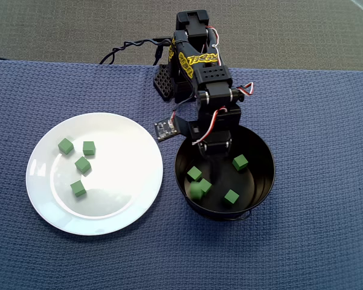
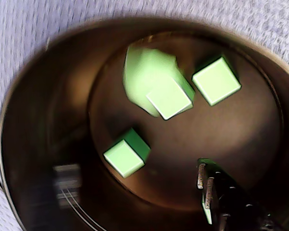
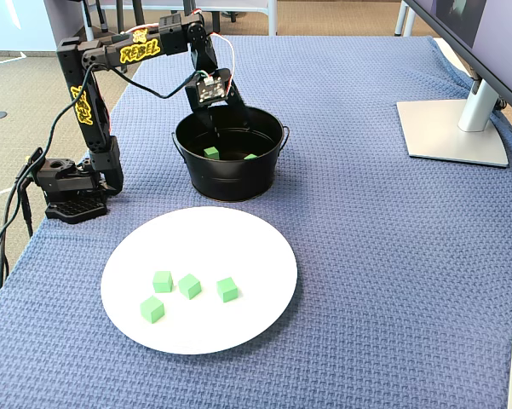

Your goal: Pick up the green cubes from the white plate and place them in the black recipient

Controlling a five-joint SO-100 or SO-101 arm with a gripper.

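Cubes, green, lie in two groups. Four sit on the white plate (image 1: 139, 199), left of centre in the overhead view: at about 10 o'clock (image 1: 65, 145), 11 o'clock (image 1: 89, 148), centre-left (image 1: 82, 164) and 8 o'clock (image 1: 78, 188). The others are in the black recipient (image 1: 263, 187): one at 2 o'clock (image 1: 240, 162), one at 5 o'clock (image 1: 231, 197), one at 9 o'clock (image 1: 194, 173), and a blurred green shape (image 1: 199, 188) at 7 o'clock, whose count cannot be resolved. The recipient stands just beside the plate, at its 3 o'clock, on a blue woven cloth (image 1: 314, 121). The gripper (image 1: 212, 151) reaches into the pot from 12 o'clock; its jaws are parted. A monitor stand (image 3: 456, 128) sits well apart in the fixed view.
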